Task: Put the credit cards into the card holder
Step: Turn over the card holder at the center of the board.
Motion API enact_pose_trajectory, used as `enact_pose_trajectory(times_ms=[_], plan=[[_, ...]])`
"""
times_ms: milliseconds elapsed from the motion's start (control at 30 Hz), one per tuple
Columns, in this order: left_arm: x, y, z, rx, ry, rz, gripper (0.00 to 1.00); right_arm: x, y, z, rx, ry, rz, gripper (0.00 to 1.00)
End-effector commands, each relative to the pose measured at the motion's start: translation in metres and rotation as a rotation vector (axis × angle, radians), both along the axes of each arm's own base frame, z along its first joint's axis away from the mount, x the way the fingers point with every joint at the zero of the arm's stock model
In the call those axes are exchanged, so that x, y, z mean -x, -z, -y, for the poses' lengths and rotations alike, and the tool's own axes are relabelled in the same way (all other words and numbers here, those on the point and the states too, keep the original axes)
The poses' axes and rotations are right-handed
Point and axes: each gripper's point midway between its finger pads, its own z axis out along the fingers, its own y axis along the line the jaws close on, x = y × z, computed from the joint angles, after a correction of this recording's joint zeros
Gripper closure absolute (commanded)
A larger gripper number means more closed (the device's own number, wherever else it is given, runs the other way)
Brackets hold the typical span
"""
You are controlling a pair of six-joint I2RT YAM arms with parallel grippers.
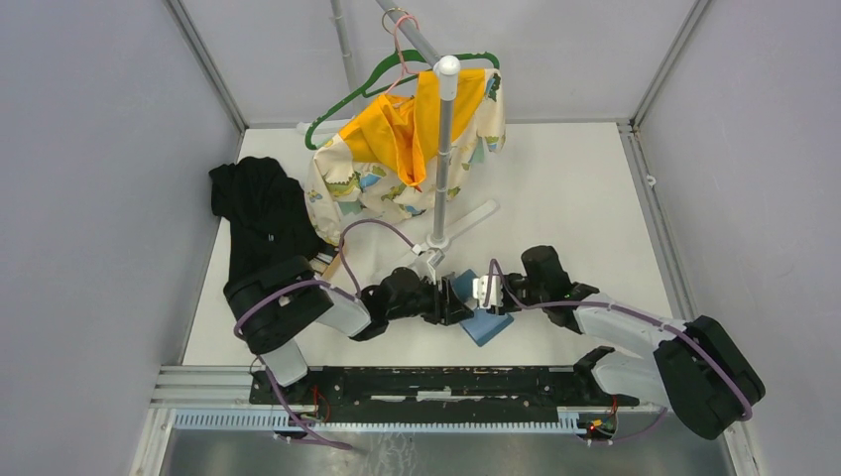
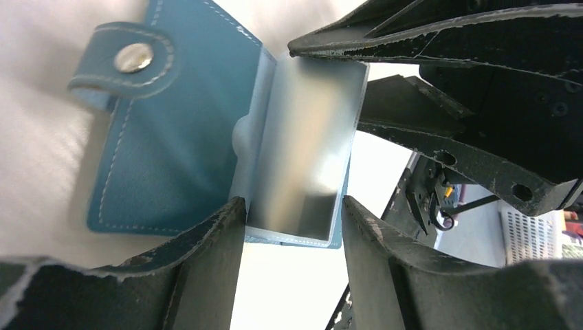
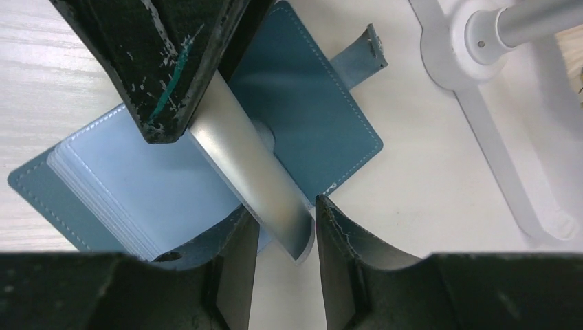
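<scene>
- Teal, stitched card holder (image 3: 309, 110): lies open and flat on the white table (image 1: 575, 198), near the middle of its near edge. Its strap tab points toward the rack base (image 3: 495, 89), and the pale-blue sleeves face up.
- Silver-grey credit card (image 2: 302, 151): tilted on edge over the holder's fold. Its long axis runs from one gripper to the other.
- Left gripper (image 2: 294, 210): the arm is low and reaches rightward. The fingers flank one short end of the card; cannot tell if they pinch it.
- Right gripper (image 3: 282, 210): the arm reaches leftward, facing the other. The fingers flank the opposite end; grip likewise unclear.
</scene>
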Motion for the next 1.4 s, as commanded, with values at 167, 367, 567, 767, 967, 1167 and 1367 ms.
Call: enact_pose_trajectory(times_ms=[167,367,567,767,967,1167,1367], plan=[[-0.014,-0.007,-0.016,-0.112,-0.077,0.109,0.40,-0.024,-0.019,-0.018,-0.086,0.155,-0.131,0.63],[-0.014,-0.018,-0.021,-0.132,-0.086,0.164,0.40,-0.015,-0.018,-0.029,-0.122,0.149,-0.248,0.63],[-0.020,-0.041,-0.041,-0.152,-0.137,0.276,0.38,-0.019,-0.009,-0.029,-0.093,0.206,-0.323,0.69],[-0.020,-0.062,-0.057,-0.119,-0.163,0.368,0.14,-0.022,-0.007,-0.030,-0.097,0.253,-0.360,0.70],[-0.023,-0.046,-0.062,-0.161,-0.186,0.338,0.00,-0.024,-0.006,-0.028,-0.100,0.282,-0.378,0.66],[-0.037,-0.018,-0.069,-0.281,-0.216,0.302,0.03,-0.028,-0.007,-0.025,-0.114,0.313,-0.382,0.60],[-0.047,-0.016,-0.062,-0.260,-0.161,0.292,0.14,-0.031,-0.004,-0.022,-0.110,0.353,-0.400,0.64]])
